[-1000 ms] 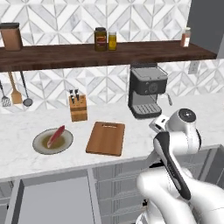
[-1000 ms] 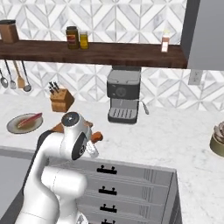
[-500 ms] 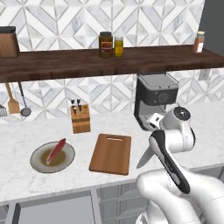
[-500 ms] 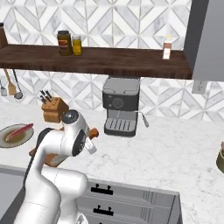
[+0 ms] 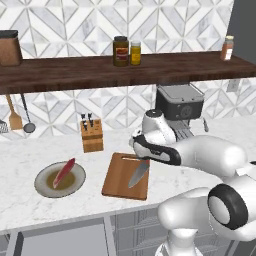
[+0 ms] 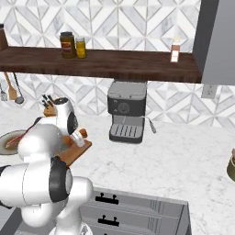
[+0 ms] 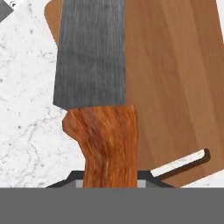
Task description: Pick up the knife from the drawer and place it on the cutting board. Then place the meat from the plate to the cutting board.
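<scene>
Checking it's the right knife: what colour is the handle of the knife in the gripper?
Orange-brown wood grain handle, clearest in the hand view.

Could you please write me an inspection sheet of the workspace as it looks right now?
Surface: white marbled counter, grey drawer fronts below.
Job's things: knife held by its handle over the cutting board, blade pointing toward the counter's front edge; whether it touches the board cannot be told. Meat lies on the plate, left of the board.
Clutter: knife block, coffee machine, jars and a bottle on the wooden shelf, hanging utensils.
Hand: shut on the knife handle.
Cables: nothing seen.
Surroundings: patterned tile wall, wall socket.
</scene>
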